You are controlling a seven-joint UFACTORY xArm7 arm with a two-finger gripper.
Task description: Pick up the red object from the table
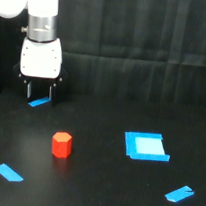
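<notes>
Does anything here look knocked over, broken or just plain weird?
Nothing stands out. The red object stands upright on the table, apart from the gripper, which hangs open above a blue strip. The blue square patch and the other blue strips lie flat, scattered at odd angles, nothing spilled.

A single exterior camera stands off the arm, somewhat above the flat matte black counter (99,191), and looks down across it toward the black curtain backdrop (146,34) behind its far edge. It sits near enough that the white arm (40,16) is cut off at the upper left corner.
</notes>
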